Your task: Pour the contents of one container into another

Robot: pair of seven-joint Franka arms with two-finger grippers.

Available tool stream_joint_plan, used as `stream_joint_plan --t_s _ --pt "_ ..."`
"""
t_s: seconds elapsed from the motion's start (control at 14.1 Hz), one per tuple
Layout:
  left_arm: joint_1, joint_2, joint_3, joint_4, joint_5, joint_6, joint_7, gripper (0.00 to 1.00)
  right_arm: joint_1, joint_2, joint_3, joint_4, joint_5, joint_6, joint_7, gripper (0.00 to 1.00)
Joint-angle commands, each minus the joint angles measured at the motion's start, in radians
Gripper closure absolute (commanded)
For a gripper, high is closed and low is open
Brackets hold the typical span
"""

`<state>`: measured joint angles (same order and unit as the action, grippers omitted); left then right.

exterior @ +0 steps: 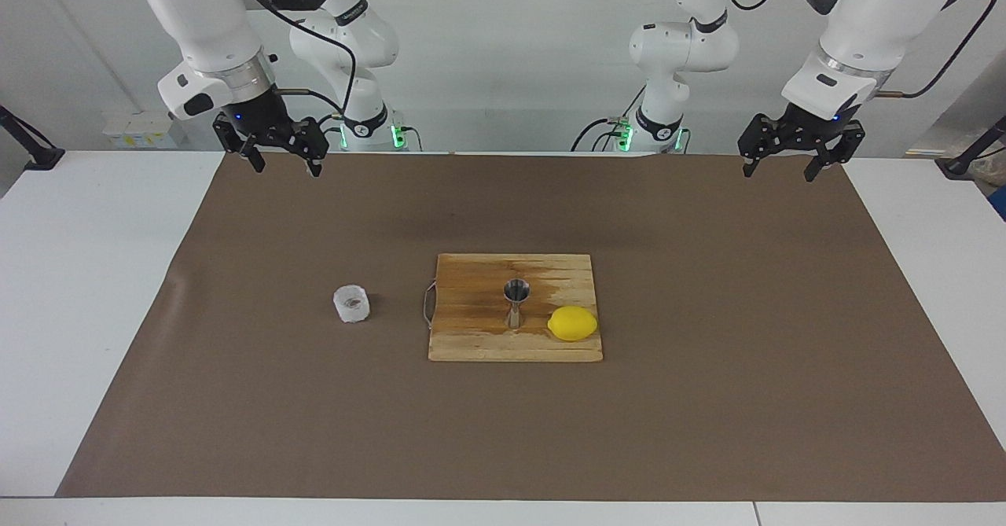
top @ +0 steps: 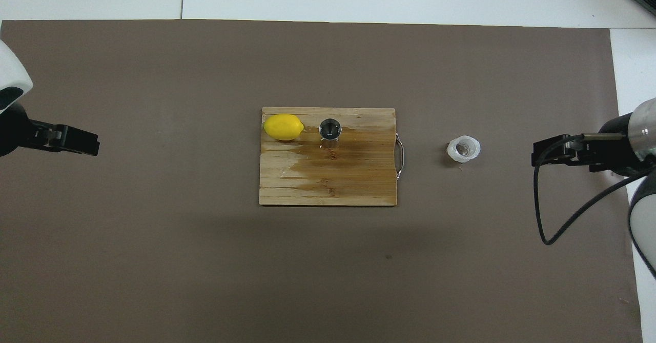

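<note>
Brown mat [exterior: 707, 400] | left gripper [exterior: 792, 166] – wide, empty | right gripper [exterior: 284, 160] – wide, empty

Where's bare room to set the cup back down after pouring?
Bare brown mat surrounds the translucent whitish cup; the wooden board's robot-side half is bare too. Crowded: steel jigger beside yellow lemon. Both grippers wait raised.

White table [exterior: 94, 290]: brown mat [exterior: 707, 400] on it; mat carries cutting board [exterior: 479, 341], plastic cup [exterior: 351, 304].
</note>
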<state>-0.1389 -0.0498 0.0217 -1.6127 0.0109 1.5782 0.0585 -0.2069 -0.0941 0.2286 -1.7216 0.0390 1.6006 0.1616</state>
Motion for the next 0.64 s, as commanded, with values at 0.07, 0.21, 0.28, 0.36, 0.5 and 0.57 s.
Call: stream_joint_plan --t_s 0.07,0.21,0.28,0.36,0.5,0.57 --pt "0.002 -0.004 0.001 0.01 0.011 -0.01 0.001 0.0 -0.037 0.002 0.023 0.016 0.019 -0.025 -0.008 0.0" --pt "0.002 -0.004 0.004 0.013 0.007 -0.029 0.004 0.0 -0.034 0.002 0.02 0.014 0.019 -0.036 -0.01 0.0" --pt "0.002 -0.005 0.006 0.011 0.007 -0.033 0.006 0.0 -0.019 0.001 0.008 0.016 0.019 -0.039 -0.011 0.0" --pt "0.002 -0.004 0.006 0.013 0.006 -0.034 0.006 0.0 0.016 0.002 -0.023 0.017 0.018 -0.041 -0.01 0.0" --pt "0.002 -0.004 0.007 0.013 -0.003 -0.04 0.006 0.0 0.119 0.007 -0.133 0.019 0.018 -0.039 -0.011 0.0" --pt "0.005 -0.004 0.009 0.014 -0.009 -0.041 0.006 0.0 0.126 0.007 -0.138 0.019 0.018 -0.037 -0.01 0.0"
